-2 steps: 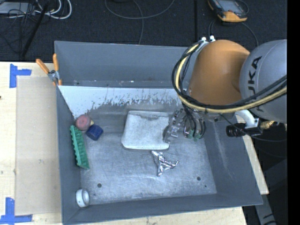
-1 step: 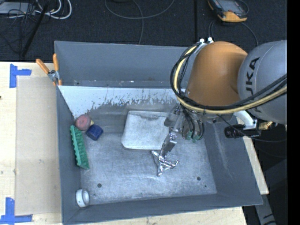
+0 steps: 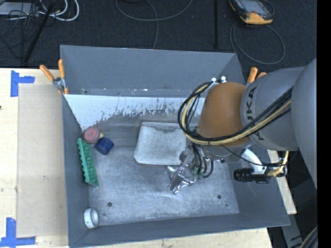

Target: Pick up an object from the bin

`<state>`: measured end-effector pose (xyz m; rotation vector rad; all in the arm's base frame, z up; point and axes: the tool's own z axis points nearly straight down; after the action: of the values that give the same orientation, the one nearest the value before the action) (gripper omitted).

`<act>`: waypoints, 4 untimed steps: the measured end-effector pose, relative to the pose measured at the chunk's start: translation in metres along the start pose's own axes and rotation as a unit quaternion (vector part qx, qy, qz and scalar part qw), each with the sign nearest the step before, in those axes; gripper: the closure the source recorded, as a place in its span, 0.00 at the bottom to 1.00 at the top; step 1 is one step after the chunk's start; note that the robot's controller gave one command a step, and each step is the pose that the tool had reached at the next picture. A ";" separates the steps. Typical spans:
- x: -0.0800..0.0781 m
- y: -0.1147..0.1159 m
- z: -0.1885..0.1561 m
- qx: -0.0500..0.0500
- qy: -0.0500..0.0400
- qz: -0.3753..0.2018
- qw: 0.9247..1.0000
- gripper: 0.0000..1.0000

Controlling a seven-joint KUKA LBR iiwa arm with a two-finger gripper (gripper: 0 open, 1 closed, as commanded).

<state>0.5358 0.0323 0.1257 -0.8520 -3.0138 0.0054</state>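
Note:
My gripper hangs low over the bin floor, right of the middle, just past the front right corner of a pale grey flat rectangular tray-like piece. That piece lies in the bin's middle, and the arm covers its right end. Whether the gripper touches its edge I cannot tell. I see nothing held in the gripper.
Along the left wall lie a pink ball, a small blue block and a long green toothed strip. A small white round cap sits in the front left corner. The arm's bulk and cables fill the right side.

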 end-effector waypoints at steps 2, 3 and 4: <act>0.006 -0.004 -0.071 -0.004 -0.006 -0.041 0.999 1.00; 0.007 -0.005 -0.068 -0.003 -0.004 -0.040 0.999 0.00; 0.013 -0.022 0.056 -0.003 -0.005 -0.081 0.997 0.00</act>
<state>0.5124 0.0209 0.0700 -0.6069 -3.0846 -0.0014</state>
